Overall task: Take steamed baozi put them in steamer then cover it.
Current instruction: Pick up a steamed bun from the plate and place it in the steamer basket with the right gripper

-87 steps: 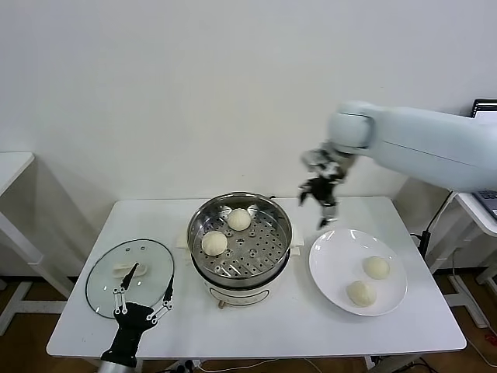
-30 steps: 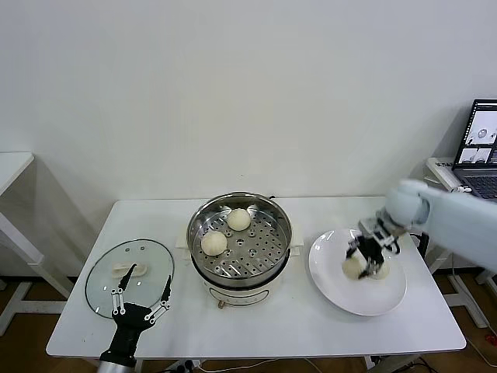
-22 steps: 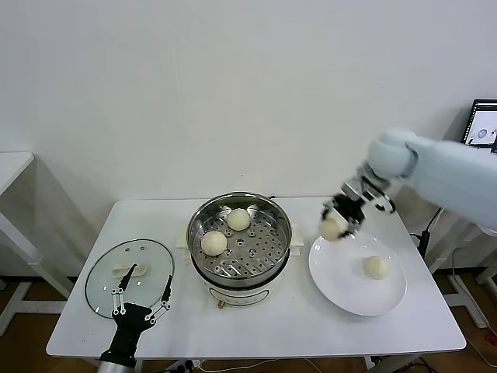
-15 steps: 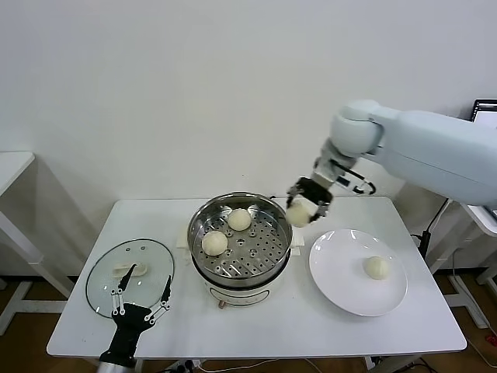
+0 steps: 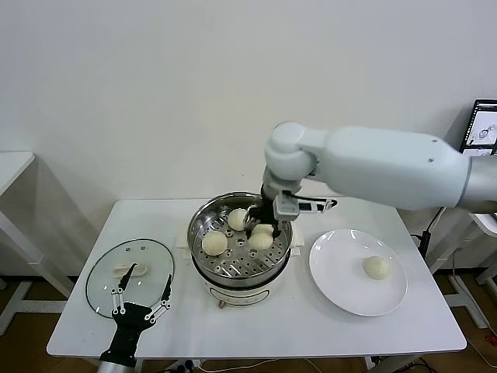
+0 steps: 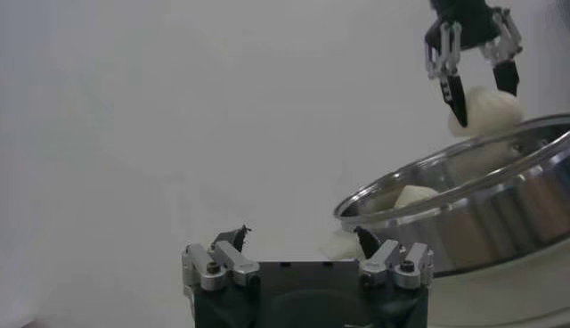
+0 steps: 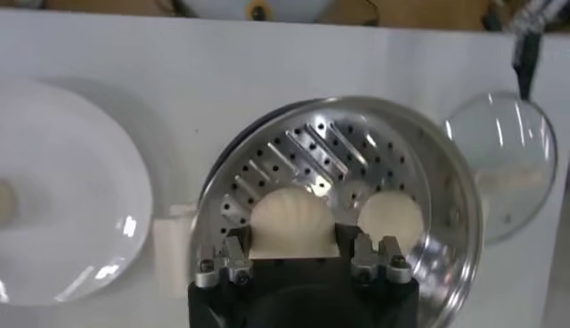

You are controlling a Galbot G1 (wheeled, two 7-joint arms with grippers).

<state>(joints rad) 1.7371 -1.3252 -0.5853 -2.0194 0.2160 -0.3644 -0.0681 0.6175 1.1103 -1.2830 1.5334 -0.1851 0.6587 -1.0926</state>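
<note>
- While the right gripper (image 5: 262, 227) hangs over the steamer (image 5: 241, 268), its fingers clamp 1 bun (image 5: 261, 236) just above the tray.
- Steamer: round polished steel, perforated tray, white base; rigid and probably heavy.
- Plate (image 5: 342, 291): flat, white, glossy; 1 bun (image 5: 377, 267) left on it.
- Lid (image 5: 151, 258): round glass, lying near the idle, wide-open, empty left gripper (image 5: 141, 299).
- Buns: smooth, cream, domed; likely soft and light, so pinch gently across the sides. 2 (image 5: 213, 242) rest on the tray.
</note>
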